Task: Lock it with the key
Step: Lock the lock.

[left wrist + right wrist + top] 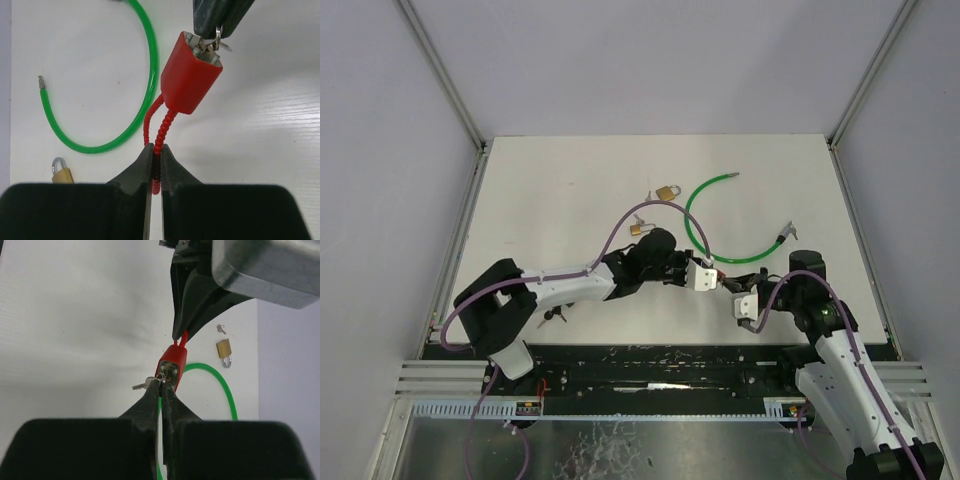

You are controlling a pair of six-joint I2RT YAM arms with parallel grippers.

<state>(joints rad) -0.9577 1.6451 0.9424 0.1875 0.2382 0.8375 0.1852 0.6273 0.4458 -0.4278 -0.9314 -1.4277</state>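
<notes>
Left gripper [155,152] pinches the floppy-looking red ribbed cable [161,127]; right gripper [161,386] squeezes the small silver key [204,44] in the light-looking red box lock [189,75].

Off-task clutter: green cable [689,214] lies in an open loop on the white tabletop [550,180], with a metal tip at each end. One brass padlock [667,191] sits just left of the loop's upper end. A second brass padlock [640,229] is near the loop's left side. A small key [220,329] lies just beside one padlock.
</notes>
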